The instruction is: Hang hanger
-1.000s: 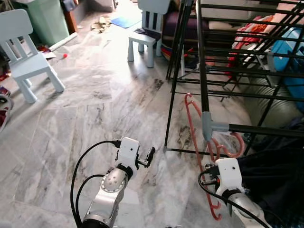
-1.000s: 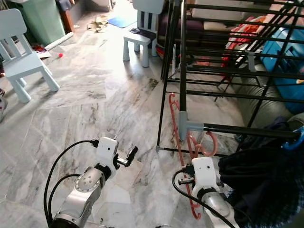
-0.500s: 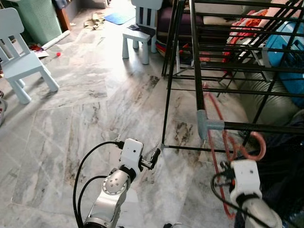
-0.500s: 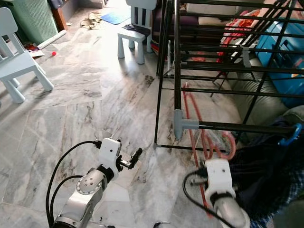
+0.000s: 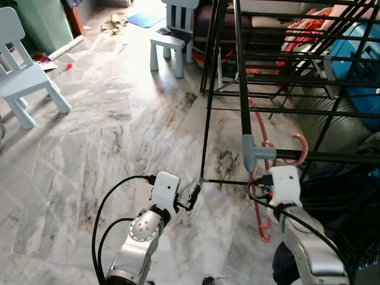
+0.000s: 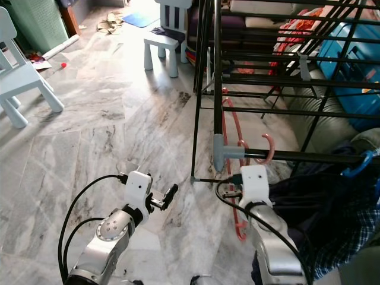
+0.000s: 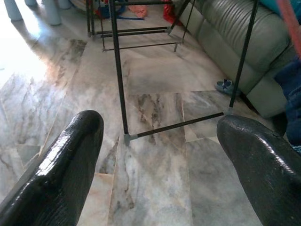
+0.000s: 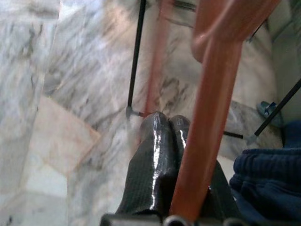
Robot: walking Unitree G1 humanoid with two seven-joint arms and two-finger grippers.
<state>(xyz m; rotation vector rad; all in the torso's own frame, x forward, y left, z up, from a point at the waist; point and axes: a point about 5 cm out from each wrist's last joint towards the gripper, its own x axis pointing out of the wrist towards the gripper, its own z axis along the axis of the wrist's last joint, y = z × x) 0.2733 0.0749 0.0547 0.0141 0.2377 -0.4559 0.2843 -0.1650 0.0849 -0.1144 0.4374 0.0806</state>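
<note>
Right gripper [image 8: 167, 136] has its fingers pinched on the hanger [image 5: 259, 172], hook up by the rack [image 5: 240, 71] bar for hooking on, left gripper [image 7: 160, 155] idle with fingers wide.

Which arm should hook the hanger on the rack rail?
Right. The right hand is shut on the hanger, whose hook is level with the rail on the rack. The left hand is open, high over the floor, off to the left.
</note>
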